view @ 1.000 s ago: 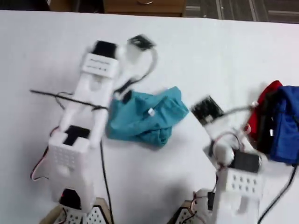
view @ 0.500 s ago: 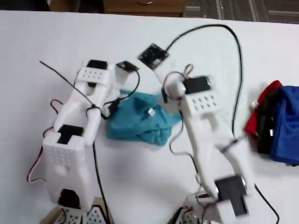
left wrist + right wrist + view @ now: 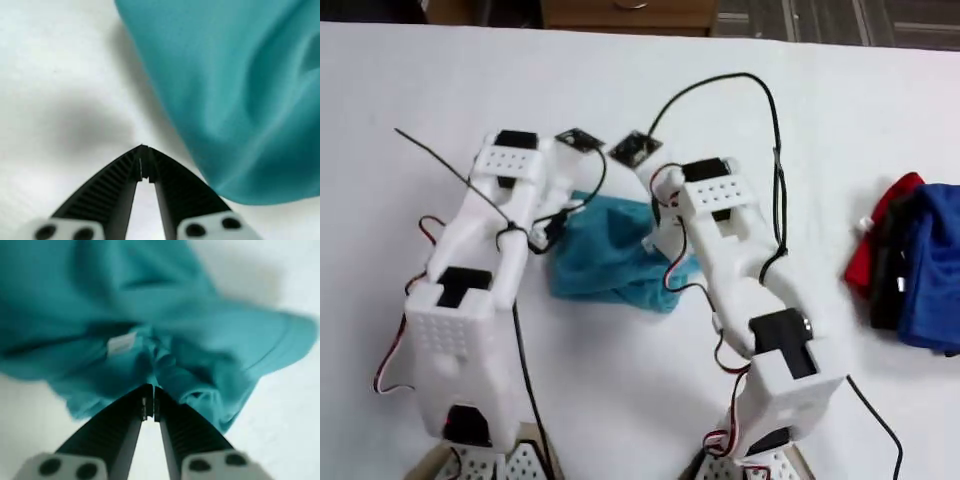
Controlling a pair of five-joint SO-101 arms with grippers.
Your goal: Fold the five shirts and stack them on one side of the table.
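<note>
A crumpled teal shirt (image 3: 610,265) lies in the middle of the white table (image 3: 820,120). My left gripper (image 3: 560,215) is at the shirt's left far edge. In the left wrist view it (image 3: 144,152) is shut and empty, its tips over bare table just beside the teal shirt (image 3: 240,90). My right gripper (image 3: 660,235) is over the shirt's right far part. In the right wrist view it (image 3: 150,392) is shut, with its tips right at the folds of the teal shirt (image 3: 150,315) near a white label (image 3: 121,344).
A stack of folded shirts (image 3: 910,260), red, black and blue, sits at the right edge of the table. Black cables (image 3: 760,110) loop over the table behind the right arm. A wooden cabinet (image 3: 630,15) stands beyond the far edge.
The right arm swung from beside the stack at the right over to the teal shirt. The left arm drew back slightly toward the shirt's left edge.
</note>
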